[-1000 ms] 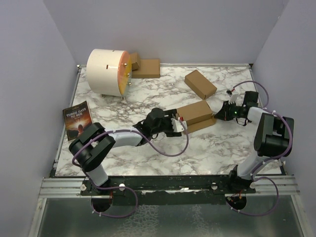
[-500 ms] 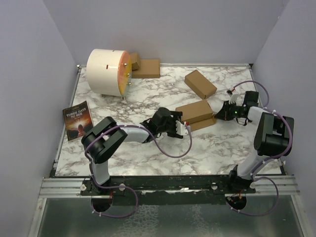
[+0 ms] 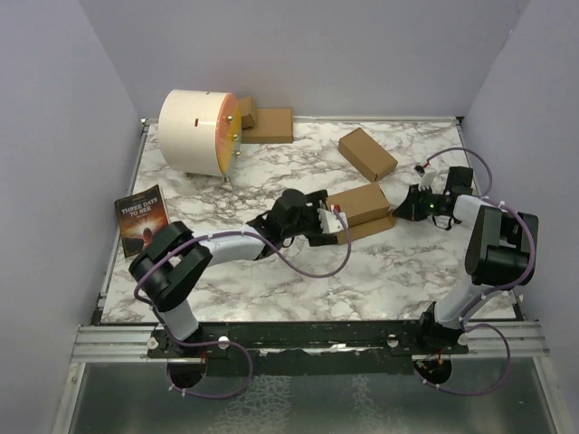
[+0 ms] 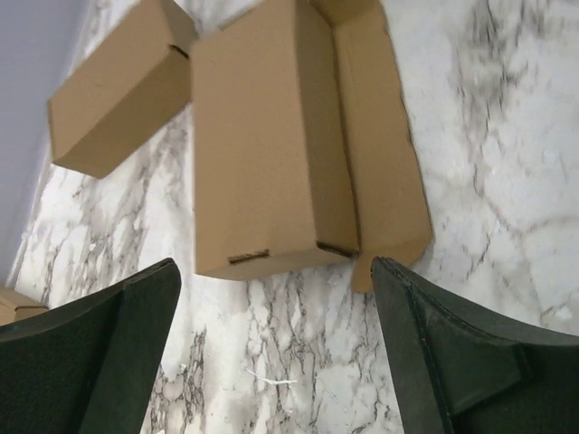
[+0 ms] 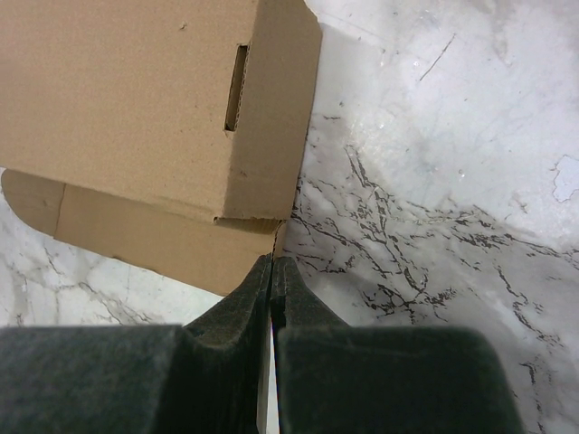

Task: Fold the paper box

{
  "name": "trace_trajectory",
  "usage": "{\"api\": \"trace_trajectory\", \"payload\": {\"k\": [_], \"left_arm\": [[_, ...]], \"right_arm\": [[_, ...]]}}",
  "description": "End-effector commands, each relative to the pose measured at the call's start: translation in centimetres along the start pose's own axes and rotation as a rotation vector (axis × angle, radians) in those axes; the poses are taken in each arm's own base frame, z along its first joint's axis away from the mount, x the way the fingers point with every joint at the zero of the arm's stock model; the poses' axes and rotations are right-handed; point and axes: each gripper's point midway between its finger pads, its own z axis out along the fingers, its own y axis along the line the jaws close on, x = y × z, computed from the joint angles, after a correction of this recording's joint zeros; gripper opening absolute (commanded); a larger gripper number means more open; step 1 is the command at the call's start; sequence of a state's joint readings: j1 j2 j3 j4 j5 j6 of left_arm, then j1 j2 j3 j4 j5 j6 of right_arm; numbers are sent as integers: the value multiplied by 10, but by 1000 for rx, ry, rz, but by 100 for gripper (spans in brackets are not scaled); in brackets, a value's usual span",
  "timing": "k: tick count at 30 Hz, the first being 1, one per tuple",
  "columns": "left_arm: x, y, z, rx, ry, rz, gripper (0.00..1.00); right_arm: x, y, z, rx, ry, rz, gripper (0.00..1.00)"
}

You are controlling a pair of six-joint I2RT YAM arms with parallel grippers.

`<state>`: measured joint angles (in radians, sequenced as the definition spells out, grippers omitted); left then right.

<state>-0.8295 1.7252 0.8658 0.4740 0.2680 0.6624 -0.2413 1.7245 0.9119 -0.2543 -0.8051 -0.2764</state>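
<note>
The only legible print is on the dark-covered paperback book (image 3: 143, 220) with an orange glow on its front. It lies flat at the left edge of the white, grey-veined marble-patterned counter (image 3: 389, 271). Its title stands in pale capitals across the upper part of the cover, in two lines: "THREE DAYS" above "TO SEE". The letters run slightly tilted, following the book's slant on the counter. Finer print lower on the cover is too small to make out.
</note>
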Motion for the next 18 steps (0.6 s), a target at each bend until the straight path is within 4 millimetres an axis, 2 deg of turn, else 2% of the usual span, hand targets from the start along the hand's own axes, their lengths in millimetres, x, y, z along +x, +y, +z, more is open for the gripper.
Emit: {"api": "trace_trajectory", "payload": {"k": [1,3,5,7,9,11,13,18], "left_arm": [[-54,48,-23,-98,-112,-286,96],[-65,63,-20,-94,-137,-381,99],[-67,76,-2,-69,-96,-493,94],[-66,84,24,-25,-29,-601,79],[-62,85,49,27,33,-679,58],[-52,76,71,85,81,-740,50],[-45,64,84,120,96,-763,48],[-29,42,96,161,129,-780,48]], "right_arm": [[-11,2,-1,-19,-19,-59,1],[-11,3,0,-28,-16,-56,1],[-11,4,1,-35,-13,-59,1],[-11,6,2,-39,-11,-64,1],[-11,7,3,-38,-8,-72,2],[-12,8,3,-37,-5,-78,1],[-13,8,3,-35,-7,-88,1],[-17,9,4,-24,-11,-121,1]]}}
